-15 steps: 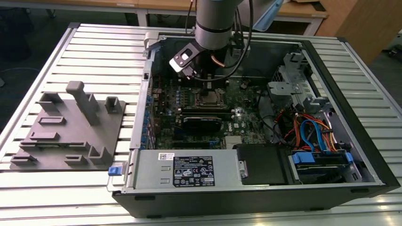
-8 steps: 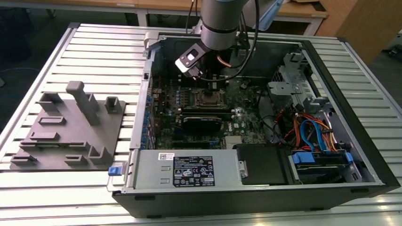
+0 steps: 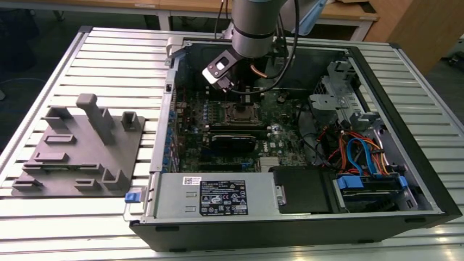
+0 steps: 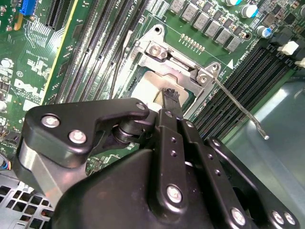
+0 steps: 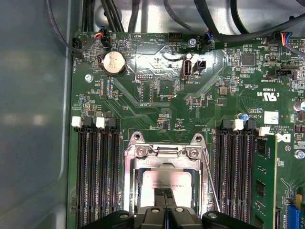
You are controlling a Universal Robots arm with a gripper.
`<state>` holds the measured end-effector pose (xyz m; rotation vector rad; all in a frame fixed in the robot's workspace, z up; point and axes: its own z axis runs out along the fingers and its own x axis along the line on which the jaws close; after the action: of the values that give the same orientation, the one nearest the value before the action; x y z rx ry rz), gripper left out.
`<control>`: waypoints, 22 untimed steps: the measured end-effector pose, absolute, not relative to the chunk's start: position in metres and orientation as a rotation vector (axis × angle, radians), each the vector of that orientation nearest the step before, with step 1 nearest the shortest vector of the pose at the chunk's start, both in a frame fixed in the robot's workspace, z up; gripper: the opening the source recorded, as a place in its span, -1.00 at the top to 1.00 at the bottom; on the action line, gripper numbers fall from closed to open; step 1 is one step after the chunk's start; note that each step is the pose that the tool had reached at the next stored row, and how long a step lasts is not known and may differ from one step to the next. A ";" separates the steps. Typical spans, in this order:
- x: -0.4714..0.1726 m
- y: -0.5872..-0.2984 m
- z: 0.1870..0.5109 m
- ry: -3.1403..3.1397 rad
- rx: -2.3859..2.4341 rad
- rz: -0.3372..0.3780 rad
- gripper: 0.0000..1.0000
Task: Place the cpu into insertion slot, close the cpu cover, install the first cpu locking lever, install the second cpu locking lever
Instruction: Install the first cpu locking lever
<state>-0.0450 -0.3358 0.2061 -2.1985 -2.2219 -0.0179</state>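
Tool [image 5: 164, 192] fingertips pressed together, empty, over cpu [image 5: 151, 179] seated under lowered cpu cover [image 5: 164, 161]; locking lever [image 4: 238, 107] stands unlatched, so lever step is in hand.

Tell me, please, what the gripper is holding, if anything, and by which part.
Nothing, it seems: the gripper is shut and empty, poised over the cpu.

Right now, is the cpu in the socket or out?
In: the cpu lies flat inside the insertion slot, under the pincer tips.
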 end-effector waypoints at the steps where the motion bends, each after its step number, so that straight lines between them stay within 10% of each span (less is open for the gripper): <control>1: -0.045 -0.336 0.206 -2.222 -2.198 -0.018 0.80; 22: -0.045 -0.336 0.217 -2.221 -2.198 -0.019 0.80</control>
<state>-0.0450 -0.3358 0.2173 -2.1980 -2.2214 -0.0189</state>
